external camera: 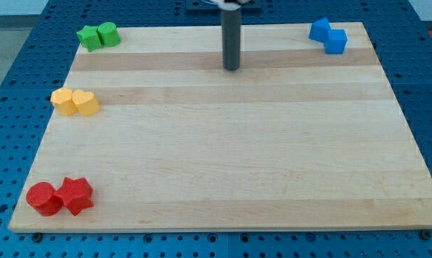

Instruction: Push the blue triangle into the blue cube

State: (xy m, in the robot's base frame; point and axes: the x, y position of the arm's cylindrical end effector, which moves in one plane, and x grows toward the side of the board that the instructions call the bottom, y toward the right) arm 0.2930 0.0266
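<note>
The blue triangle and the blue cube sit touching each other at the view's top right corner of the wooden board. The triangle is up and left of the cube. My tip rests on the board near the view's top centre, well to the left of both blue blocks and touching no block.
Two green blocks sit together at the view's top left. Two yellow blocks sit at the left edge. A red cylinder and a red star sit at the bottom left. A blue pegboard surrounds the board.
</note>
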